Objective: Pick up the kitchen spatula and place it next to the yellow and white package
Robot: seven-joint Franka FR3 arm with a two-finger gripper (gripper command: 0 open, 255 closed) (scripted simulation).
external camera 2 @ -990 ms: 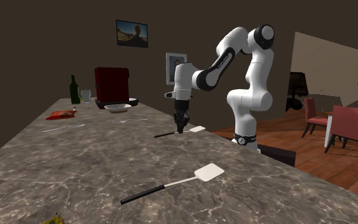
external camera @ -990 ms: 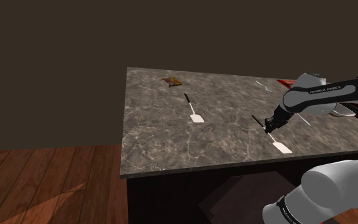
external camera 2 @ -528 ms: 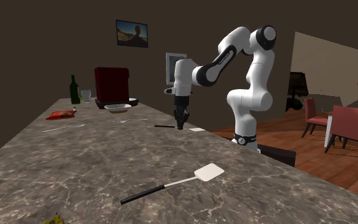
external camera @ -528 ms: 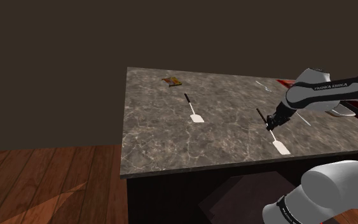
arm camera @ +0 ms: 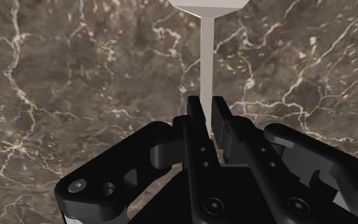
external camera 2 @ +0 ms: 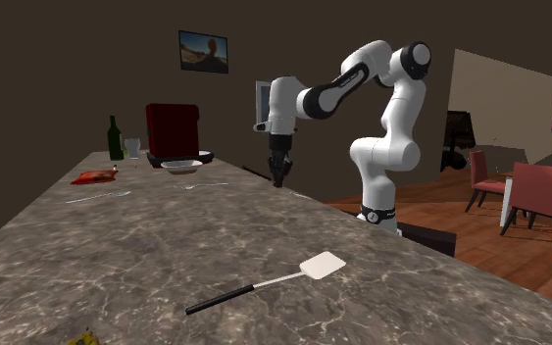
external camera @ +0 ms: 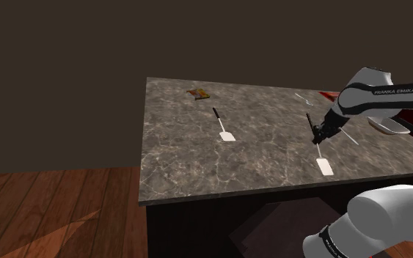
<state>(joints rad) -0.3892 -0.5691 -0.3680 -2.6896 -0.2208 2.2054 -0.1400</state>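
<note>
Currently hand (arm camera: pixel 207 109) clamps spatula (arm camera: pixel 205 57) by its thin shaft, blade pointing downward, apparently clear of desk (arm camera: pixel 56 95) for transfer.

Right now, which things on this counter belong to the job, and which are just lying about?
Job:
- spatula, clasped in the gripper above the counter
- yellowish package, the drop-off mark

Lying about:
- second spatula
- red packet
- bowl
- green bottle

Dark walls (external camera: pixel 58 73), wood floor (external camera: pixel 43 212), red chairs (external camera 2: pixel 533 191), framed picture (external camera 2: pixel 203 51)
</note>
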